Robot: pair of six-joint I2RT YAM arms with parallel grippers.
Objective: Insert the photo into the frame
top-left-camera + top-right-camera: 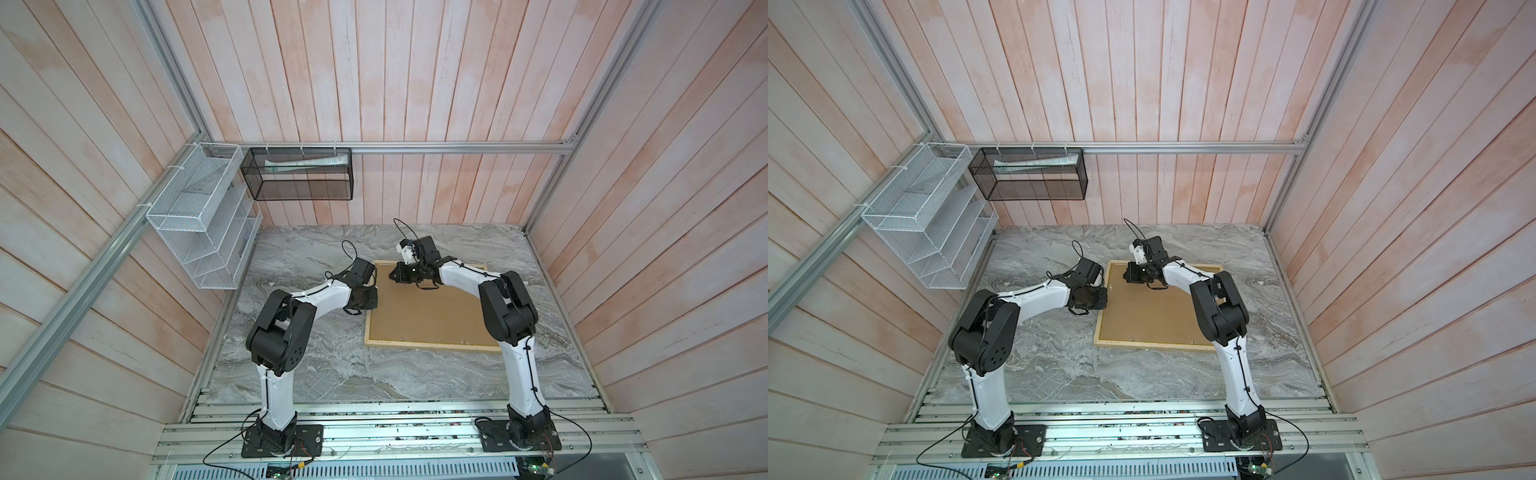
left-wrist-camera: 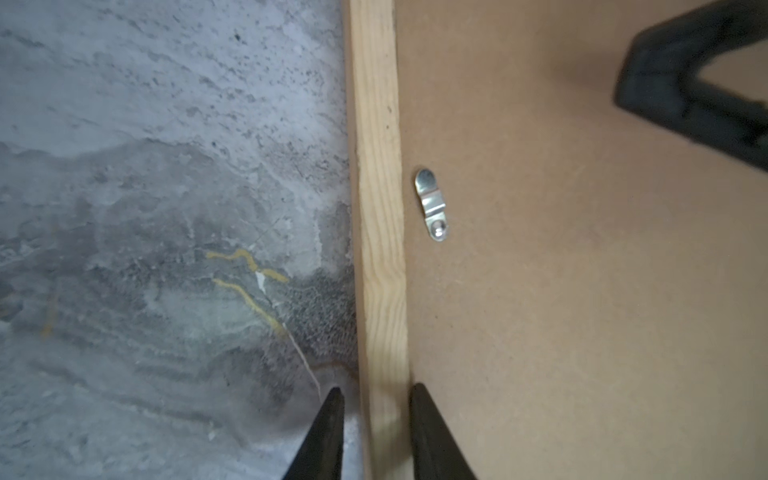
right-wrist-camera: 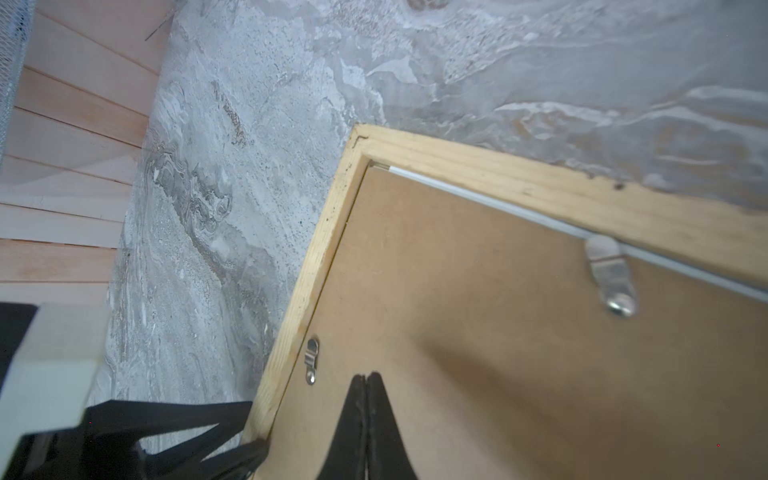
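Near the desk's middle, the thin pale-wood rectangular frame is straddled by the spread left tool; the right tool is pressed together.

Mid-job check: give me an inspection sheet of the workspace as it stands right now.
Surface: grey marble table, nothing spilled.
Job's things: frame face down, brown backing board seated in it, metal clips on the board; photo not seen.
Clutter: nothing seen.
Grippers: left gripper open, jaws astride the frame's rail; right gripper shut, tips over the board near a corner.
Cables: black leads at both bases, off the frame.
Surroundings: white wire rack, black mesh basket, plank walls.
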